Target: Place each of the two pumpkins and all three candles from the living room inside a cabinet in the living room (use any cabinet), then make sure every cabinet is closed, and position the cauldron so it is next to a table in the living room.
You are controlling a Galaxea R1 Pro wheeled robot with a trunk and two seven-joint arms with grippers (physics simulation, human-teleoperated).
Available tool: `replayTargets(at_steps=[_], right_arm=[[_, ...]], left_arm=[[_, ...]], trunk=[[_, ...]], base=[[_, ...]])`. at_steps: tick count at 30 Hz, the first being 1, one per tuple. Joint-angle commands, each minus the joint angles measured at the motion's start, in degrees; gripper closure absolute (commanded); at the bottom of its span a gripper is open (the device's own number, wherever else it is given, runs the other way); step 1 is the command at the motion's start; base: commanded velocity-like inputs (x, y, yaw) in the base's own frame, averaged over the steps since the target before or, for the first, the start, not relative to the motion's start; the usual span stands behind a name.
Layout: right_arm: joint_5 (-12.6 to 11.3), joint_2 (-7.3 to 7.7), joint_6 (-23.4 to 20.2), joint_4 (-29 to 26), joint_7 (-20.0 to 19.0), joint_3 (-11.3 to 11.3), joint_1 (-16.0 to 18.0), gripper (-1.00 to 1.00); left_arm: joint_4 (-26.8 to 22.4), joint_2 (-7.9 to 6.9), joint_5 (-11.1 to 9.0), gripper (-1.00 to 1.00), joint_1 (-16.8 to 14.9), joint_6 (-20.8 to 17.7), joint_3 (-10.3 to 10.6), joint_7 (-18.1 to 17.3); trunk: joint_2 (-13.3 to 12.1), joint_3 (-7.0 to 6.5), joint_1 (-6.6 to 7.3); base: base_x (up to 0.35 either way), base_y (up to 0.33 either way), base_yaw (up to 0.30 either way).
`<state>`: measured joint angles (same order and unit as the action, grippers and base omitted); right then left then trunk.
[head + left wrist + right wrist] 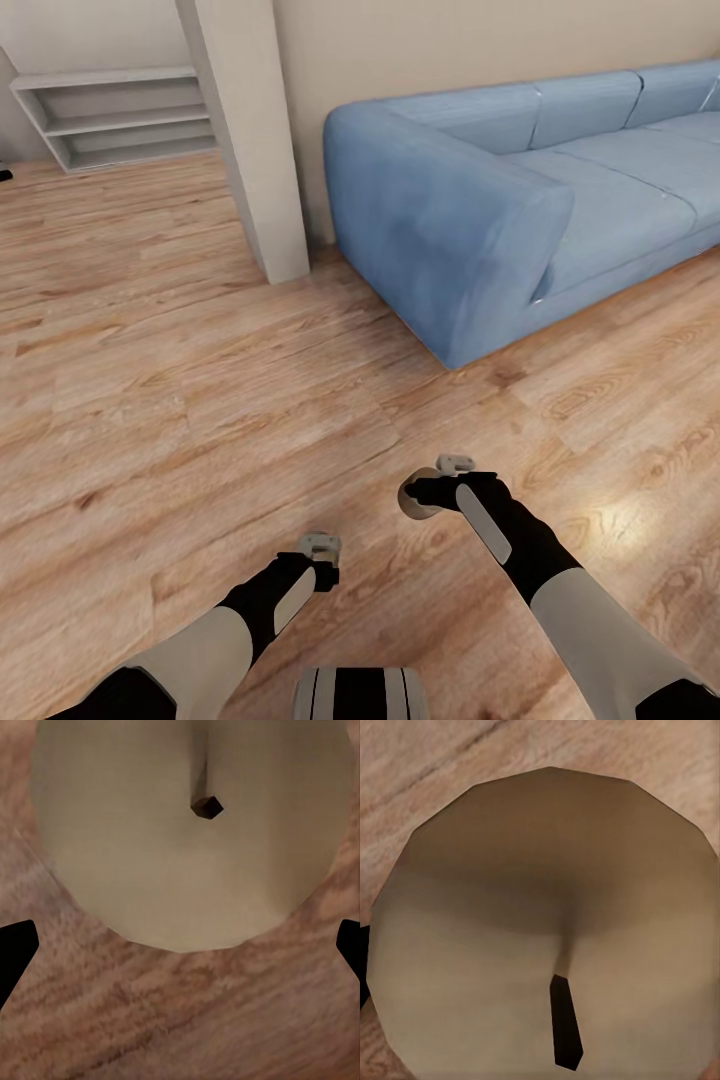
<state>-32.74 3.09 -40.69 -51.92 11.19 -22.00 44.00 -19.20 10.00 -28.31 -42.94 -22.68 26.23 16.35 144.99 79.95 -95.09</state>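
Cream candle (pixel 547 922) (dark wick toward the camera) sits clamped in the right gripper (pixel 428 492). Another candle (pixel 187 832) sits just ahead of the left gripper (pixel 322 560), whose grip I cannot tell, over wood floor (pixel 200 400) near a blue sofa (pixel 480 220).

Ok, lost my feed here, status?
Left gripper shut on candle. Right gripper shut on second candle. Sofa ahead right, pillar ahead left.

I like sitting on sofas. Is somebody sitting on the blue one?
No, the blue sofa has bare seat cushions in the head view, with nobody and nothing on them.
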Motion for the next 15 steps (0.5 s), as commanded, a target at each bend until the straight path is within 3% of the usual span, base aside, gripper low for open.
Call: replayTargets(at_steps=[1,9,15], right_arm=[[-0.7,0.08,-0.1,-0.1,0.6,-0.2,0.0,1.0],[-0.7,0.08,-0.1,-0.1,0.6,-0.2,0.0,1.0],[-0.7,0.08,-0.1,-0.1,0.6,-0.2,0.0,1.0]], left_arm=[[-0.1,0.0,-0.5,-1.0,0.0,-0.2,0.3,0.4],[-0.1,0.0,-0.5,-1.0,0.0,-0.2,0.3,0.4],[-0.1,0.0,-0.5,-1.0,0.0,-0.2,0.3,0.4]], trunk=[[0.0,0.04,0.01],[0.0,0.04,0.01],[0.0,0.04,0.01]], base=[[0.003,0.0,0.0],[0.009,0.0,0.0],[0.201,0.0,0.0]])
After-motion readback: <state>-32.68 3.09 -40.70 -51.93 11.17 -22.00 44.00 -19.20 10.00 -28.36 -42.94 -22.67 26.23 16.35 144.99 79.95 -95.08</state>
